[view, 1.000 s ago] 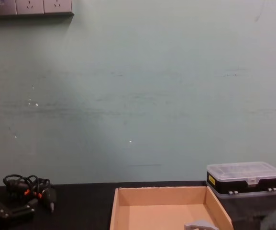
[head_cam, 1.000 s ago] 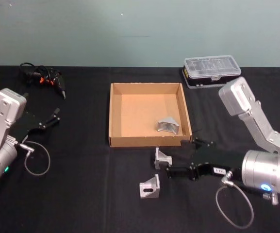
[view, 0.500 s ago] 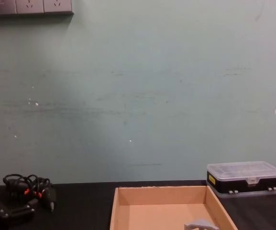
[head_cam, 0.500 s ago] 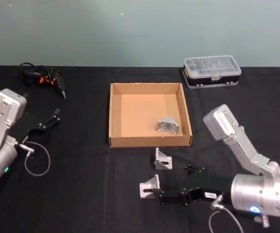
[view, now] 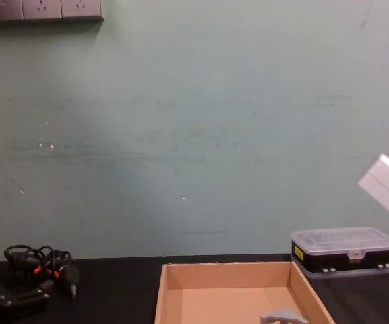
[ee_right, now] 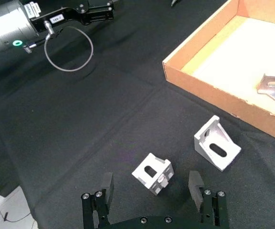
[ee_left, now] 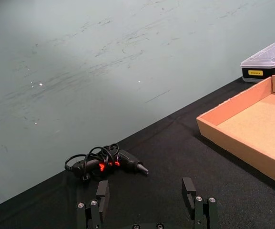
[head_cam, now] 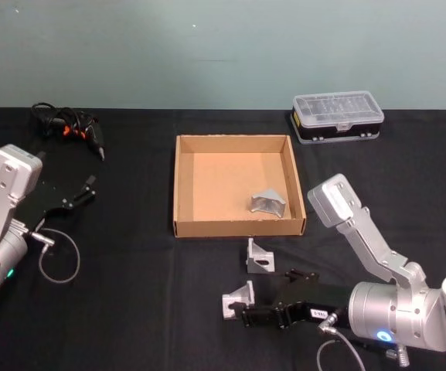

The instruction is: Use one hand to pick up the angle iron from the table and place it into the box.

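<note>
Right pincer: released, my jaws shifted down-frame to straddle the lower-centre angle iron.
Meaning: closing is next, I judge.
Left pincer: released, parked left edge.

The right tool hangs low, splayed wide; the left tool sits parked, splayed.

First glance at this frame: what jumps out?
The right gripper, fingers open, flanks an angle iron out on the table in front of the box. A second angle iron lies just outside the tan box, which holds a third angle iron. The left gripper is parked open at the left.
</note>
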Robot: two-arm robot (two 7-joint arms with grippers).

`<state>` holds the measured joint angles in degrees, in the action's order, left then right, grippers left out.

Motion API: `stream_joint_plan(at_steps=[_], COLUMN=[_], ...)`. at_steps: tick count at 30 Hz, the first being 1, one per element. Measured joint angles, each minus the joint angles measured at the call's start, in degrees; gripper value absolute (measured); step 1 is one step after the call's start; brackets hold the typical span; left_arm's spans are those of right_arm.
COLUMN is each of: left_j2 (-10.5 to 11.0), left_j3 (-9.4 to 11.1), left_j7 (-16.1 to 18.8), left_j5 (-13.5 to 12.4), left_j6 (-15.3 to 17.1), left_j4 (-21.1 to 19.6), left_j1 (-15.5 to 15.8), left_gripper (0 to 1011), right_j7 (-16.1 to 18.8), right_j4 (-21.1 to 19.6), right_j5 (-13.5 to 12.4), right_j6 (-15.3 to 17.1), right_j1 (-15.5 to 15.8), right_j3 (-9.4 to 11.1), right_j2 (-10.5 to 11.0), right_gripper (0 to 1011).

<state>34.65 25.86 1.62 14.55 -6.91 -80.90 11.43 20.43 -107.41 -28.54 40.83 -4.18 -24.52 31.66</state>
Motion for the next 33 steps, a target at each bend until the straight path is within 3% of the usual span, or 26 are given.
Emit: stream_joint_plan(at_steps=[33], left_j2=[0.0], left_j3=[0.0], left_j7=[0.0], left_j5=[0.0], left_j6=[0.0], left_j4=[0.0], left_j1=[0.0], left_gripper=[1000], right_j7=[-3.04], right_j4=[3.35], right_j5=[-0.71], right_j6=[-1.51], right_j1=[-2.09], right_j3=[-3.55], right_j2=[-0.66], right_gripper=[1003])
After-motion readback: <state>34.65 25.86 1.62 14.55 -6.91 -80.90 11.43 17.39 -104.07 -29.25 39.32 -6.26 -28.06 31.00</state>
